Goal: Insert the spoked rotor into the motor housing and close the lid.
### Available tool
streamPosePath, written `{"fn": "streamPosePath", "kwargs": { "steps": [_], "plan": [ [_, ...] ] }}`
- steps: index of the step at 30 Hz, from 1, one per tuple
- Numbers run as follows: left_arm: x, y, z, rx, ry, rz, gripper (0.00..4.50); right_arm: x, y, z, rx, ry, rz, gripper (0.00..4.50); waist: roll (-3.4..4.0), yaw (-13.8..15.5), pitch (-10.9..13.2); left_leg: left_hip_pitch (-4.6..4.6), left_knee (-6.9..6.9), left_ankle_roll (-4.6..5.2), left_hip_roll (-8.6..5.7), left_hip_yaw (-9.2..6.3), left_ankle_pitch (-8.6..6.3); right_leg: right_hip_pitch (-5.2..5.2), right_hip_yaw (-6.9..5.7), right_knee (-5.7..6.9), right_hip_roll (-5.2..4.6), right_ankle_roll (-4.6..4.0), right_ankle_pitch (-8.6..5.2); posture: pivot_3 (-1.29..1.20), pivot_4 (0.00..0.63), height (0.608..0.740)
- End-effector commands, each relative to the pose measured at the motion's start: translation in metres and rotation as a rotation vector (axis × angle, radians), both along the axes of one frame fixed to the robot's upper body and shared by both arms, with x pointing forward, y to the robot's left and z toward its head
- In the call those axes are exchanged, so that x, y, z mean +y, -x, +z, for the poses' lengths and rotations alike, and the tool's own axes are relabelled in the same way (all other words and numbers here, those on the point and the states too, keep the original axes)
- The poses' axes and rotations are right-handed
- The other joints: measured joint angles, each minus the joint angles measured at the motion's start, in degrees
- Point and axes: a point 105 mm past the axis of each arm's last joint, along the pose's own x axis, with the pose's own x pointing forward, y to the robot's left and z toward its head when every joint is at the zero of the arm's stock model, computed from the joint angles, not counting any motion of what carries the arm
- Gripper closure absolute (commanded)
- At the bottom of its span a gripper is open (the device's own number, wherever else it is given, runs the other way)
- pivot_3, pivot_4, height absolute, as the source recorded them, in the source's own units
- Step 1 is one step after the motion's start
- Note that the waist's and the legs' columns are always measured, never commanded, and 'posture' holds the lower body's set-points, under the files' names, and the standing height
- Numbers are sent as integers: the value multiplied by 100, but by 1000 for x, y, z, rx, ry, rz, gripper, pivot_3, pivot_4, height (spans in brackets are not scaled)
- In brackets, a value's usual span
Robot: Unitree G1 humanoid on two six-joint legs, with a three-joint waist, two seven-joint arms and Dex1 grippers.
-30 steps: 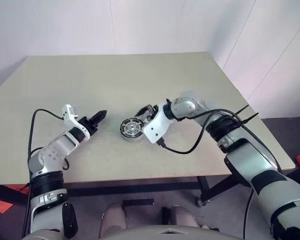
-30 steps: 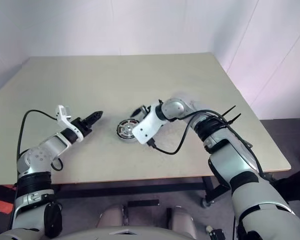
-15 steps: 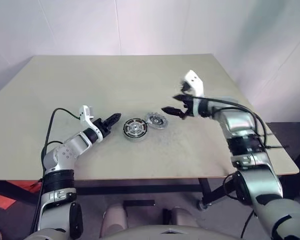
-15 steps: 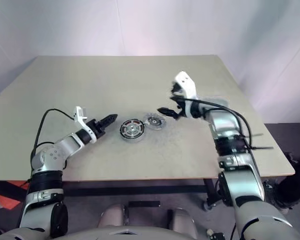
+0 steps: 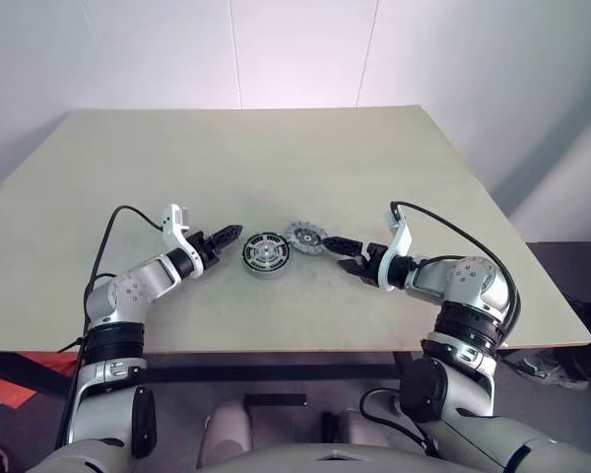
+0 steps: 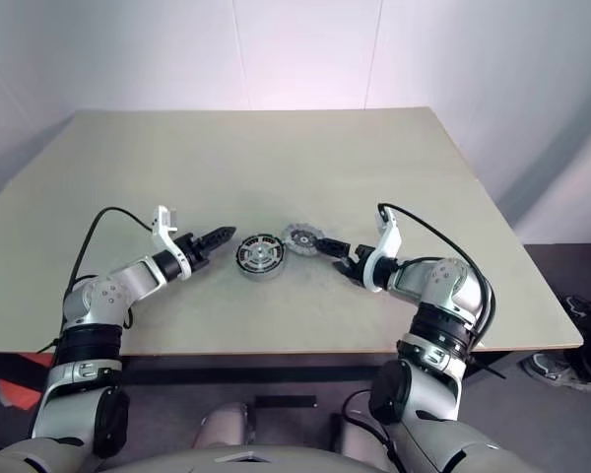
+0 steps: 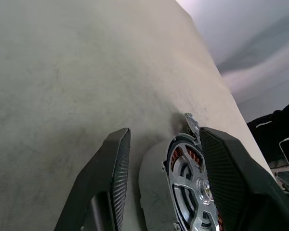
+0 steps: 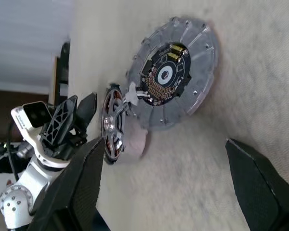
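Rotor [image 5: 266, 252] and housing are seen already joined: the silvery spokes sit inside the dark ring, with copper windings showing between them in the left wrist view [image 7: 190, 180]. The pair lies flat near the table's [image 5: 276, 158] middle. Just beside it, at about two o'clock, lies the lid [image 5: 304, 236], grey and round, its circuit-board side turned up in the right wrist view [image 8: 172, 72].

The right gripper [image 5: 352, 252] has its two black fingers spread wide and nothing between them; the upper fingertip is close to the lid's rim at its four o'clock side, though contact cannot be told. The left gripper [image 5: 227, 234] has its fingers partly apart and empty; they point at the housing from nine o'clock, with one finger [image 7: 106, 183] clear of the ring and the other close to it.

The insertion step is judged done; closing the lid is the step in hand. The next move would call for the right fingers to straddle the lid's edge, close on it, lift it, probably turn it over, and set it squarely on the housing while the left gripper steadies the ring.

Both forearms are held low over the table, angled inward, each wrist camera uppermost.
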Motion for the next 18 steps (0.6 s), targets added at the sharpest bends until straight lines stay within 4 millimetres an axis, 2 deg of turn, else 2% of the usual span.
{"fn": "streamPosePath", "kwargs": {
  "steps": [1, 7, 12, 18],
  "plan": [
    [4, -3, 16, -52, -21, -5, 2068, 9, -9, -4, -1, -5, -25, 23, 0, -31, -2, 4, -3, -1, 0, 0, 1, 1, 0, -1, 0, 5, -3, 0, 0, 740],
    [11, 1, 15, -49, -37, 13, 2068, 27, -30, -4, -31, -41, -32, 23, 0, -52, -1, 100, -38, -8, -4, -5, 4, 48, 5, -20, -1, 27, -16, 0, 0, 740],
    [15, 2, 16, -55, -39, 39, 2068, 39, -58, -5, -60, -50, -63, 23, 1, -67, 0, 122, -50, -10, -2, -34, 5, 34, -12, -36, -1, 27, -16, 0, 0, 740],
    [18, 1, 18, -61, -42, 56, 2068, 53, -76, -3, -92, -45, -61, 23, 1, -66, 0, 126, -49, -9, -1, -44, 5, 34, -29, -47, -1, 26, -16, 0, 0, 740]
  ]
}}
